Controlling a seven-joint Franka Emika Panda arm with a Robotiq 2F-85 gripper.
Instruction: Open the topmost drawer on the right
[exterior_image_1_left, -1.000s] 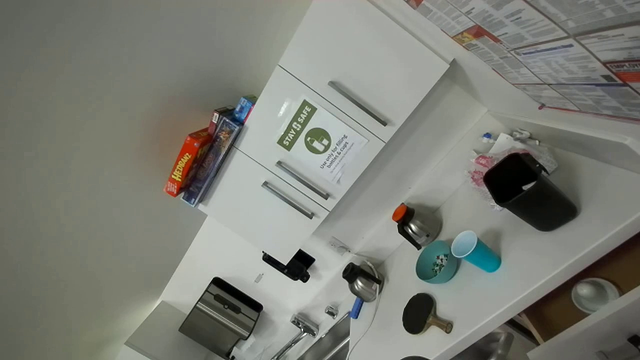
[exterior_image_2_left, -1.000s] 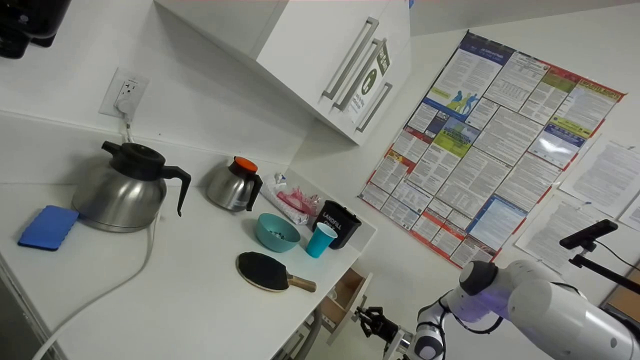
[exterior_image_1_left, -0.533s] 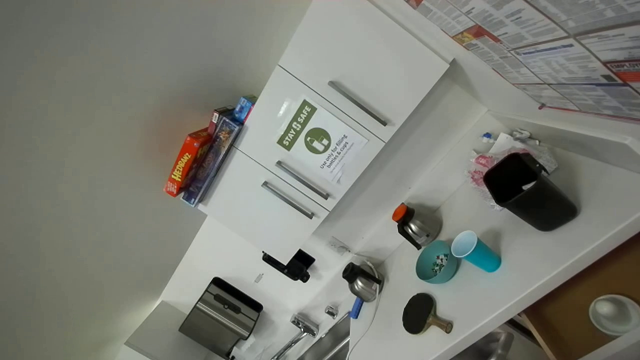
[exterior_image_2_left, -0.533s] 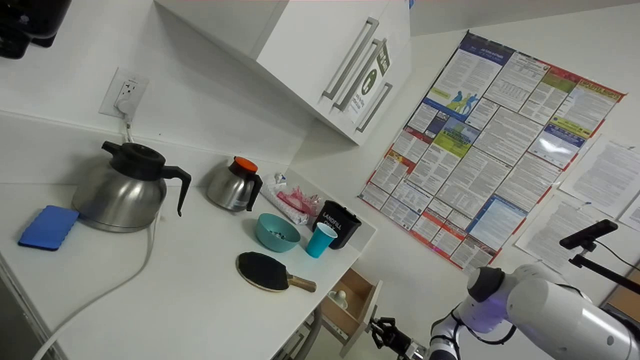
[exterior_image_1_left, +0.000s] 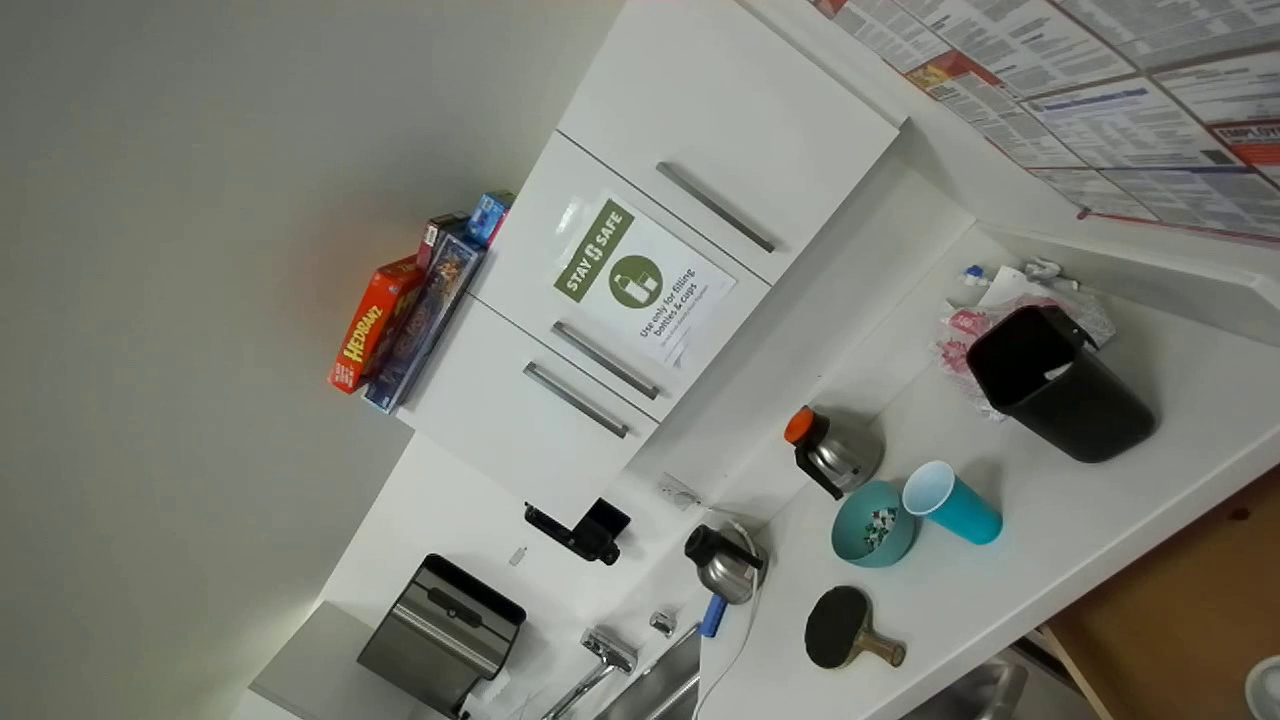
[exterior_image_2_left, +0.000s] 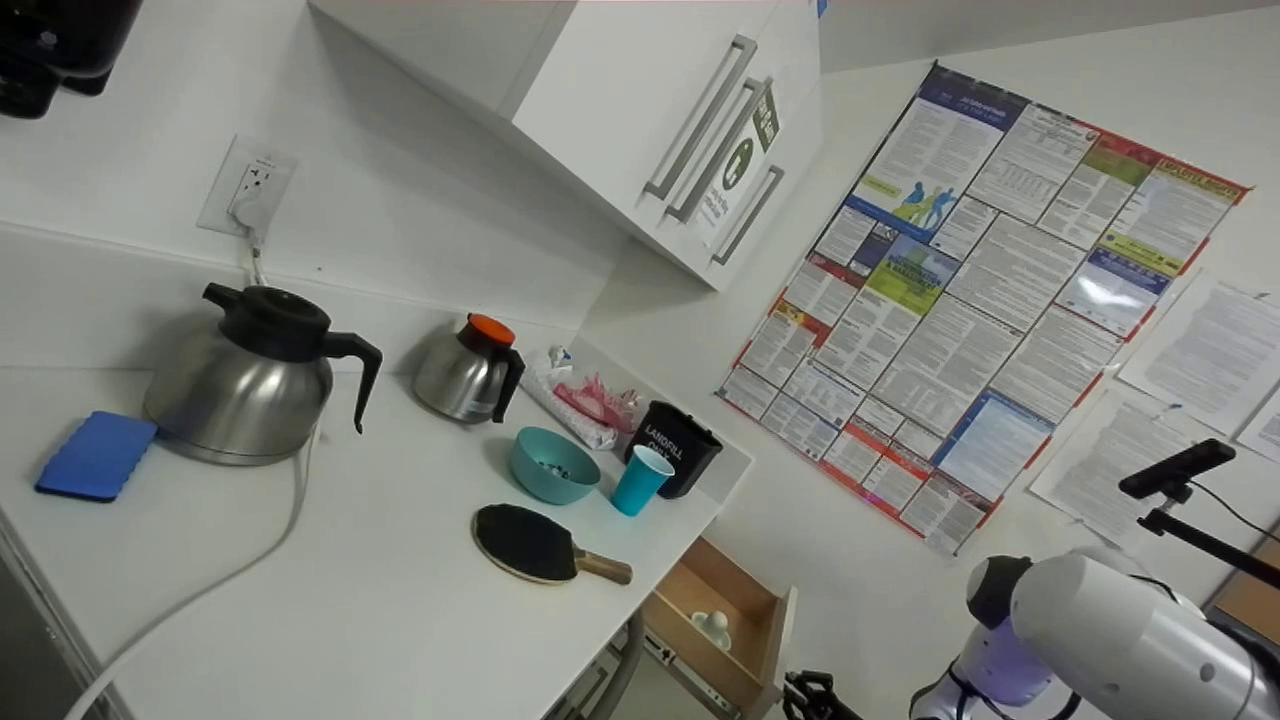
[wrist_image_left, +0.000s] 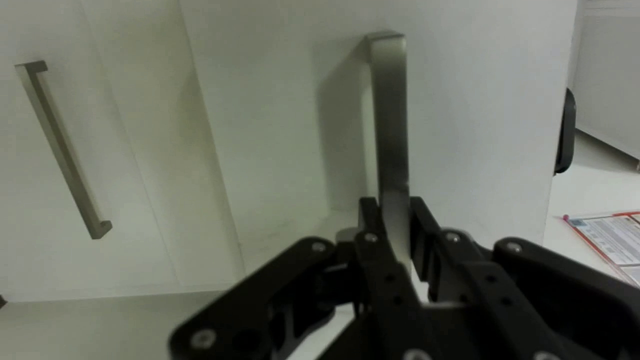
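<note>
The drawer under the counter is pulled far out, its brown inside showing in both exterior views (exterior_image_1_left: 1180, 610) (exterior_image_2_left: 735, 580). Its white front fills the middle of the wrist view (wrist_image_left: 280, 125). The metal bar handle (wrist_image_left: 390, 110) stands upright in the wrist view. My gripper (wrist_image_left: 390, 210) is shut around the lower part of this handle, a finger on each side. In an exterior view the black gripper (exterior_image_2_left: 797, 688) shows at the drawer front, cut by the lower edge. A white bowl-like thing with a round object (exterior_image_2_left: 712, 628) lies inside the drawer.
The white counter (exterior_image_2_left: 340, 600) above holds a paddle (exterior_image_2_left: 525, 543), a teal bowl (exterior_image_2_left: 555, 470), a blue cup (exterior_image_2_left: 642, 482), a black bin (exterior_image_2_left: 675, 450) and two metal carafes (exterior_image_2_left: 245, 385) (exterior_image_2_left: 465, 375). Another handle (wrist_image_left: 62, 150) is left in the wrist view. A wall stands beside the drawer.
The drawer has slid farther out from under the counter. My gripper and arm have moved with it, toward the lower right in an exterior view, still at the handle.
</note>
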